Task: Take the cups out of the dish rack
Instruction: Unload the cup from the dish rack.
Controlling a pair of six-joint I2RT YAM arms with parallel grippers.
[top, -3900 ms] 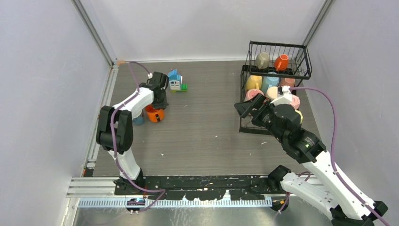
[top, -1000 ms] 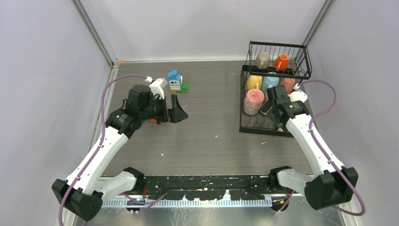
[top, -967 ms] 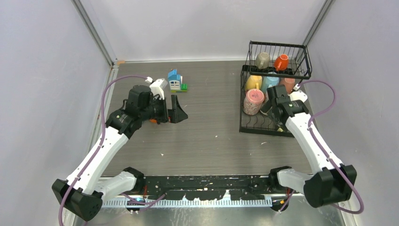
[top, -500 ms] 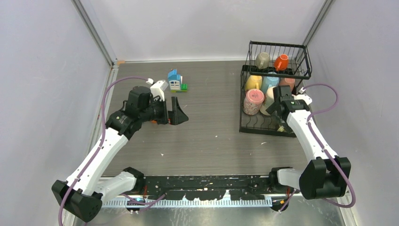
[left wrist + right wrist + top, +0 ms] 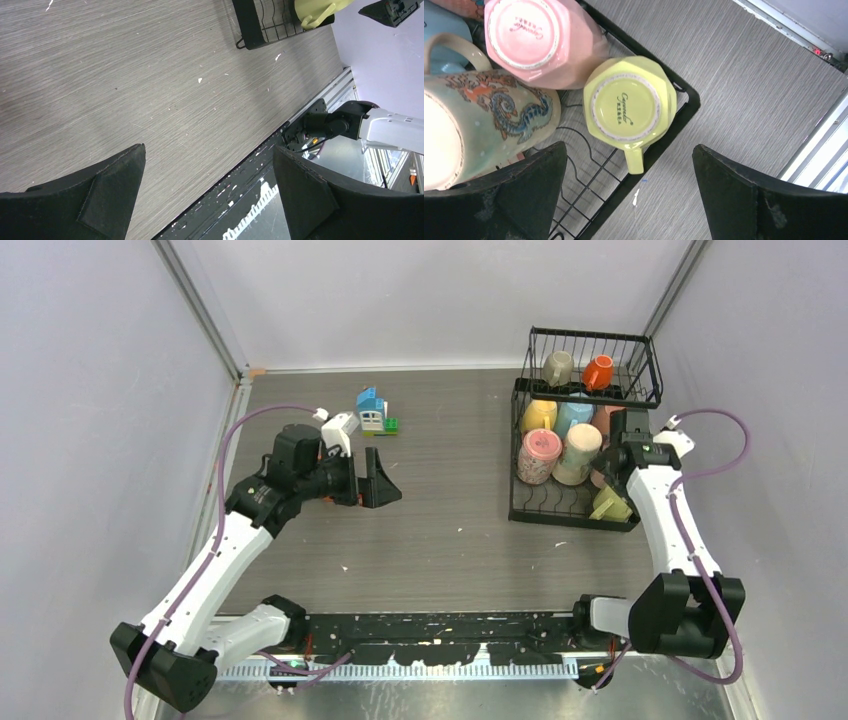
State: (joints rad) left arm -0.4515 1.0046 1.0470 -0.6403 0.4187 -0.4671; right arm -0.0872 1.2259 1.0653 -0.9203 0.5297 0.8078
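The table [image 5: 450, 540] lies under both arms. The rack [image 5: 565, 521] stands directly below the right gripper [image 5: 628, 146] and well off ahead of the left gripper [image 5: 207, 150], whose wrist view catches only one corner of it. The right gripper's jaws are spread wide with nothing between the pads, and it looks down at an angle into the rack's base. The left gripper is spread just as wide and empty, hanging over bare table.

All the cups in view sit in the rack. A cream cup [image 5: 489, 115] (printed with a dragon) lies just beside the right gripper's left finger [image 5: 514, 190]. Past it, farther from the fingertips, is a pink cup [image 5: 539, 40], bottom up. A yellow cup [image 5: 629, 105], also bottom up, sits right under the gap between the fingers in the rack's corner, its handle pointing back toward the gripper. A toy house [image 5: 373, 412] stands near the left gripper, off to its side.
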